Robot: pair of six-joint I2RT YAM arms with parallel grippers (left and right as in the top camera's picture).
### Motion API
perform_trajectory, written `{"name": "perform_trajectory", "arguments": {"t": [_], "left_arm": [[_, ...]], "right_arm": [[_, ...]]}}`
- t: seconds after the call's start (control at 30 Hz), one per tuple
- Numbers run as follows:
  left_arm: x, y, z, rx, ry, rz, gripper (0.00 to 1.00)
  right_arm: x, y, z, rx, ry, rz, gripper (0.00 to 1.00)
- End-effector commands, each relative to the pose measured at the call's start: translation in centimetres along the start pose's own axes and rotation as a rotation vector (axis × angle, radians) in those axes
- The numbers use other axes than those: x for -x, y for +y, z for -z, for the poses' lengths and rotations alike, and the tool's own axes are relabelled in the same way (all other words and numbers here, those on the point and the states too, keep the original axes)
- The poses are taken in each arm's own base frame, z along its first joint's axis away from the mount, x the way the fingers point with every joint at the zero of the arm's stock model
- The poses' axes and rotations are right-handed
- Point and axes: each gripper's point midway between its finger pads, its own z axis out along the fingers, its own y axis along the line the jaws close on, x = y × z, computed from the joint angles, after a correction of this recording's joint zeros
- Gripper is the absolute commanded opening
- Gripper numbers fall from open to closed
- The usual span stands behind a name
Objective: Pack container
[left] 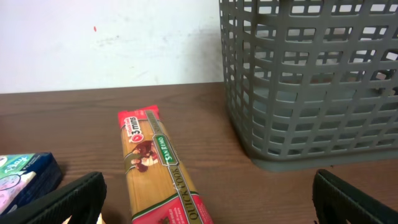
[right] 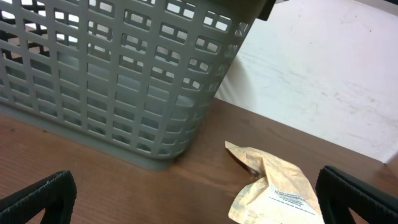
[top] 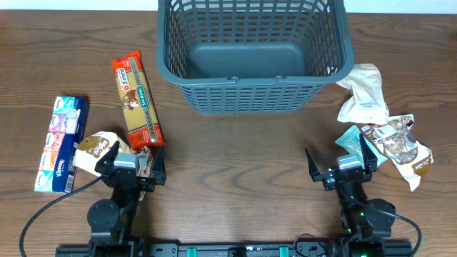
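Note:
The dark grey lattice container (top: 253,96) stands at the back centre of the table with nothing in it; it also shows in the left wrist view (left: 311,93) and the right wrist view (right: 112,81). My left gripper (top: 130,165) is open and empty at the front left, over the near end of a long red and gold pasta packet (top: 137,100) (left: 158,180). My right gripper (top: 341,165) is open and empty at the front right, beside a teal packet (top: 352,140). A crumpled beige pouch (top: 364,94) (right: 277,190) lies right of the container.
A blue tissue pack (top: 61,143) (left: 25,180) lies at the far left. A white and brown snack bag (top: 96,151) sits beside the left gripper. A clear bag of brown snacks (top: 398,146) lies at the far right. A white wall stands behind the table.

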Motion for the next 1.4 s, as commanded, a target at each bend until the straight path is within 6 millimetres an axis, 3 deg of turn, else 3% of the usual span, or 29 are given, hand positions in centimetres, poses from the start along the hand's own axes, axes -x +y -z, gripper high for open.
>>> {"name": "perform_trajectory", "arguments": {"t": [0.0, 1.17, 1.37], "left_arm": [[-1.53, 0.06, -0.11, 0.001, 0.042, -0.011, 0.99], [-1.53, 0.06, -0.11, 0.001, 0.042, -0.011, 0.99], [-0.68, 0.08, -0.13, 0.002, 0.007, -0.016, 0.99]], "right_arm": [[-0.14, -0.19, 0.05, -0.008, 0.0, 0.004, 0.99], [-0.13, -0.18, 0.05, -0.008, 0.0, 0.004, 0.99], [-0.15, -0.18, 0.05, -0.008, 0.001, -0.02, 0.99]]}}
